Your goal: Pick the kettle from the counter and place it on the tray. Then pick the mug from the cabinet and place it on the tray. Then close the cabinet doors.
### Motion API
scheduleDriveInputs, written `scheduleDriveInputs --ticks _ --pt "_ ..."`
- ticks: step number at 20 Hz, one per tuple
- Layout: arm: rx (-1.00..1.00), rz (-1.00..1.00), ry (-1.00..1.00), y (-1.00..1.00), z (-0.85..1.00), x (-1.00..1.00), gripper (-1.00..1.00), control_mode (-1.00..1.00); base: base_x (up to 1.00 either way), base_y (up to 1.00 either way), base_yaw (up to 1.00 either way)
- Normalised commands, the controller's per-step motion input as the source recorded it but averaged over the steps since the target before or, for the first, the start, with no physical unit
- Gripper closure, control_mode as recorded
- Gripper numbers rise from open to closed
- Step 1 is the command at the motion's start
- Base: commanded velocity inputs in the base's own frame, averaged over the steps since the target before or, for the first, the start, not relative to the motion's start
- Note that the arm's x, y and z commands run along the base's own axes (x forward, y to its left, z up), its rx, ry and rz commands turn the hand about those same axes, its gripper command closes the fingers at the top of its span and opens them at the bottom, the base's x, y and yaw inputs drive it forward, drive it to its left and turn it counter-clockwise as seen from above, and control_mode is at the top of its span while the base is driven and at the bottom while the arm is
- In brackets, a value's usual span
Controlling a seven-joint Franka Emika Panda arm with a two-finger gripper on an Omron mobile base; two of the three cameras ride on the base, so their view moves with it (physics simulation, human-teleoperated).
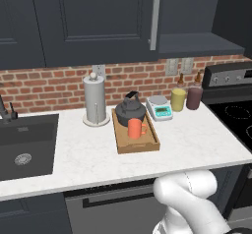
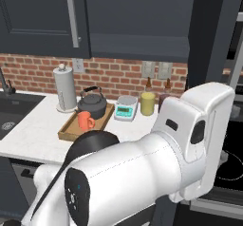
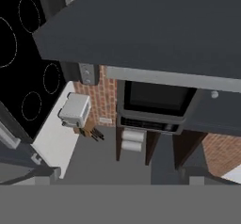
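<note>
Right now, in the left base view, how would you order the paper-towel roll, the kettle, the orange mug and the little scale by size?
1. Paper-towel roll
2. Kettle
3. Scale
4. Mug

Scale and mug look close; unsure.

White marble counter [image 1: 197,139] under tray [image 1: 139,144], scale [image 1: 159,108], paper-towel stand [image 1: 95,100].

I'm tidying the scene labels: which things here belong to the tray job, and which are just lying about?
Job: kettle, mug, tray, counter, cabinet doors.
Lying about: paper-towel roll, scale, yellow-green cup, maroon cup, sink, stove.
</note>
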Motion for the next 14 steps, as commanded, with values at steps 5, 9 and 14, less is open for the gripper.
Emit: scheduleDriveInputs --ticks 5,9,14 --pt "0.00 -0.03 0.03 -0.44 0.00 0.21 -1.00 -1.00 0.00 0.00 0.00" --pt "0.00 0.00 0.10 -0.28 0.00 0.62 -1.00 -1.00 0.00 0.00 0.00" --pt "0.00 0.00 0.04 -0.21 0.00 0.68 -1.00 -1.00 0.00 0.00 0.00"
